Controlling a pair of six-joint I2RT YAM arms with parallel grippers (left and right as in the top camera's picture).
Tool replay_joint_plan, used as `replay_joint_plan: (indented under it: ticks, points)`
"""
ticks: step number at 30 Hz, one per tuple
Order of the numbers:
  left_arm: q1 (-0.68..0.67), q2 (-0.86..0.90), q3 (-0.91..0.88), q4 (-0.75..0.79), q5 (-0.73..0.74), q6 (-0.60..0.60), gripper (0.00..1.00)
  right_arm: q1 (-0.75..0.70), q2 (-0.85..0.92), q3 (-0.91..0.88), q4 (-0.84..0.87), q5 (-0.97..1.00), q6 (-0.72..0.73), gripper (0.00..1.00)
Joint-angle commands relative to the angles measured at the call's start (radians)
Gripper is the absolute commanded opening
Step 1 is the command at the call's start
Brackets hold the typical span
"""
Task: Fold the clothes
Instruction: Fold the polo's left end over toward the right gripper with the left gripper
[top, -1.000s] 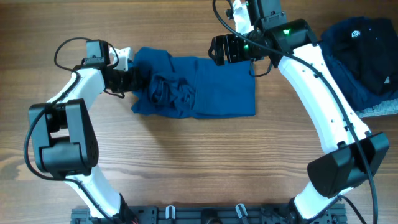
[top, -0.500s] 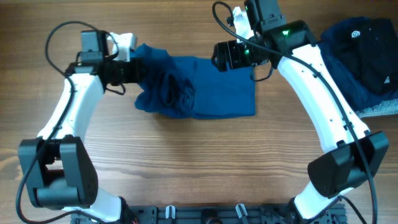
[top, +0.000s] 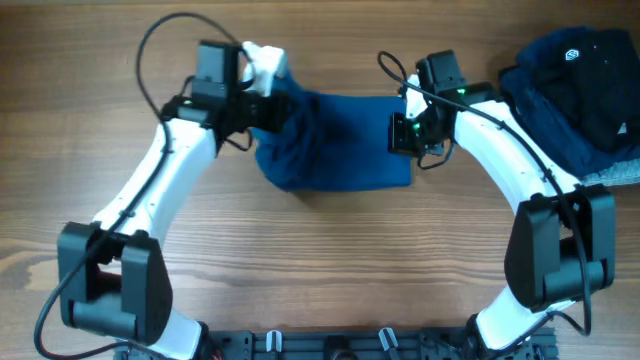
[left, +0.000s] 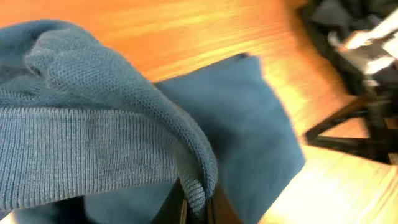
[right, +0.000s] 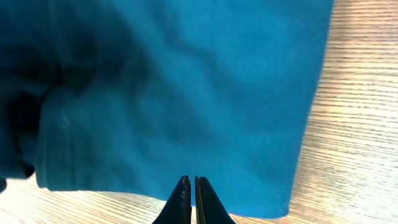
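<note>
Beneath pressed-together right gripper (right: 191, 188), blue shirt (top: 345, 152), its bunched left edge pinched by left gripper (left: 196, 203).

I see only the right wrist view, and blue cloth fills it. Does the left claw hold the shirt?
Observer: Yes. The left claw is shut on a ribbed edge of the shirt, and the cloth is bunched up around it.
Operator: Is there other clothing that I cannot see?
Observer: Yes. A dark garment pile lies further right, apart from the shirt.
</note>
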Motion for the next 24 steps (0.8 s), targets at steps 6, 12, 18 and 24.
replay_joint_plan:
  ticks: [6,12,18,24]
  points:
    - [-0.259,-0.008,0.030,0.142,-0.149,0.001,0.04,-0.082,-0.120,-0.002,0.075,-0.113,0.053,0.04]
    - [-0.318,0.087,0.030,0.187,-0.152,-0.018,0.04,-0.270,-0.357,-0.002,0.116,-0.150,0.070,0.06]
    - [-0.335,0.152,0.030,0.290,-0.137,-0.103,0.04,-0.382,-0.420,-0.002,0.114,-0.180,0.067,0.06]
    - [-0.411,0.192,0.030,0.367,-0.137,-0.134,0.06,-0.385,-0.418,-0.002,0.133,-0.176,0.067,0.06]
